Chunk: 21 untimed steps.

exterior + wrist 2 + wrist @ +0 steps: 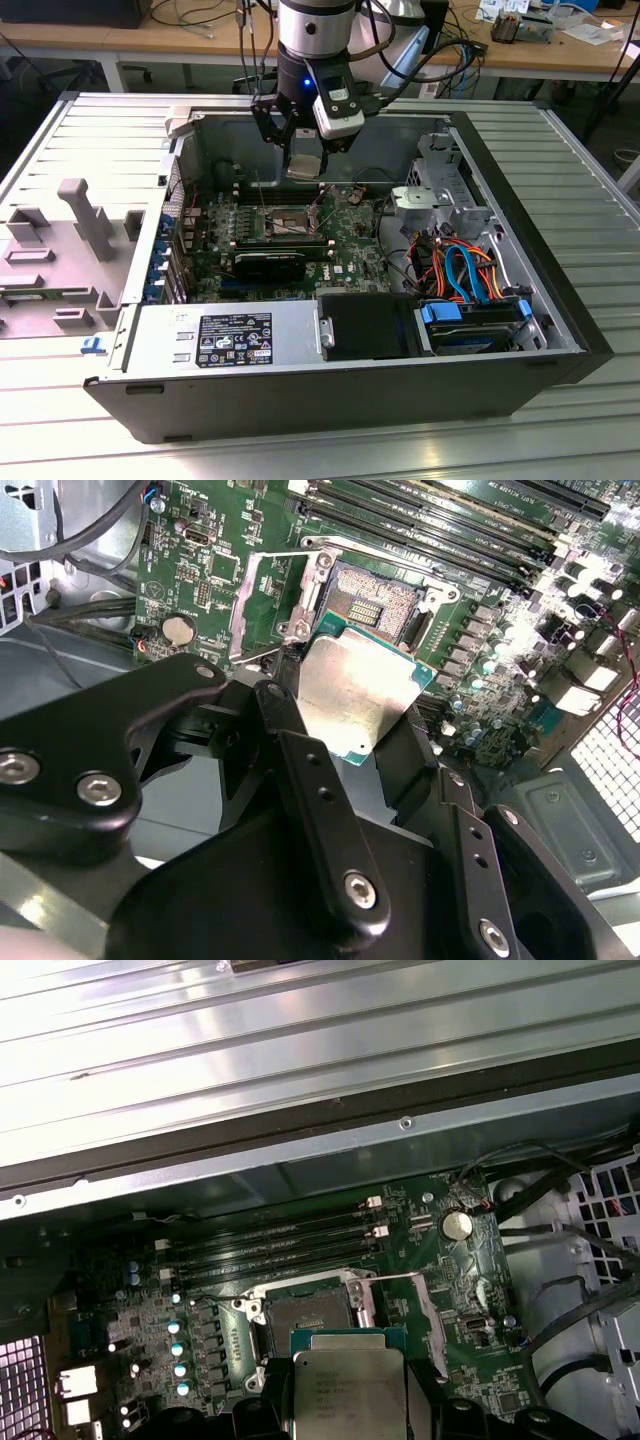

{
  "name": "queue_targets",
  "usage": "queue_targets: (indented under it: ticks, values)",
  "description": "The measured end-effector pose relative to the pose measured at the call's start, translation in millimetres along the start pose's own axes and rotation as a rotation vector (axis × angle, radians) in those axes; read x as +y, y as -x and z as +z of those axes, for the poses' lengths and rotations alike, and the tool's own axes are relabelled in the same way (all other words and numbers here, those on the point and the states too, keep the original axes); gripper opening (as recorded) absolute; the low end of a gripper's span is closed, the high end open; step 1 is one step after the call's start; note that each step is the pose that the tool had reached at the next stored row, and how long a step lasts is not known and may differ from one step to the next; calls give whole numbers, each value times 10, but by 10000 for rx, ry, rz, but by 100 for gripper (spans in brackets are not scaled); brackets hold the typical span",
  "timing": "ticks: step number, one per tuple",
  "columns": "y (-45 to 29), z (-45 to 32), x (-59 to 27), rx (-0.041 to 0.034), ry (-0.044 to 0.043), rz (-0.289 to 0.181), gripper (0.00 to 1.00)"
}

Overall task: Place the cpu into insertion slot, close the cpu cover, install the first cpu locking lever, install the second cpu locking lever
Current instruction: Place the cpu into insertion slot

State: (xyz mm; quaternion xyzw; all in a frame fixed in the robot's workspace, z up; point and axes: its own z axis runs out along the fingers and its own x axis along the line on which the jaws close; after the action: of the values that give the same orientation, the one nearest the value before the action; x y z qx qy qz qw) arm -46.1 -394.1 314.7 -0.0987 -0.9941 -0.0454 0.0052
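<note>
Currently the gripper [350, 730] is clamped on the cpu [355, 685]. Its black fingers [300, 770] bear on two opposite edges of the chip, so the dull metal top faces the wrist cameras and the underside is left free to meet the socket. In the exterior view the gripper [303, 150] hangs inside the open computer case [520, 230], carrying the cpu [303, 166] in the air above the green motherboard [345, 265], apart from it.

The insertion slot [378, 600] lies near the chip and is unoccupied, with its dark contact field exposed inside the silver rim. In the first wrist view the cpu cover [428, 1315] stands swung up beside the slot [310, 1315], which leaves the way down to the socket unobstructed. Judged from this, the placing step is in hand and the cpu is not yet seated.

Further out, the long black memory slots [280, 1240] run along one side of the socket, and a coin cell [457, 1225] sits beyond the cover. The case lies on its side on a ribbed metal desk [590, 200], side panel off, so the board faces up toward the arm.
</note>
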Motion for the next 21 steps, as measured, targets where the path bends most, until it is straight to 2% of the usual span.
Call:
queue_targets:
  ticks: [21]
  values:
    - [0, 1, 0, -49, 11, 537, 54]
